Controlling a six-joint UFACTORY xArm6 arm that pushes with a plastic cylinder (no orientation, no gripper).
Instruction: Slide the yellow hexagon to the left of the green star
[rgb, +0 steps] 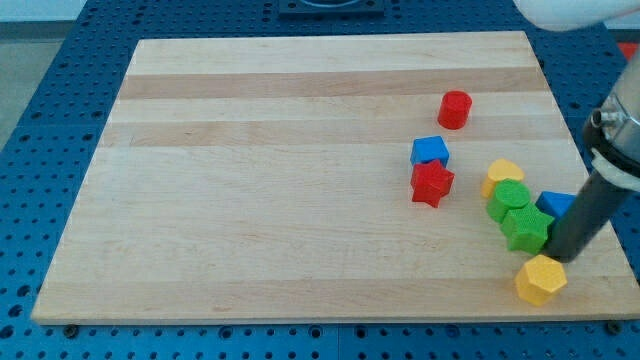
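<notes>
The yellow hexagon (540, 279) lies near the bottom right corner of the wooden board (260, 190). The green star (526, 228) is just above and to the left of it, touching a green round block (508, 197). My tip (566, 257) comes down from the view's right. It stands just above and right of the yellow hexagon, right beside the green star's right side. A blue block (555, 205) shows partly behind the rod.
A yellow heart-like block (503, 175) sits above the green round block. A red star (432, 183) and a blue block (430, 151) touch near the middle right. A red cylinder (454, 109) stands further up. The board's right edge is close to the rod.
</notes>
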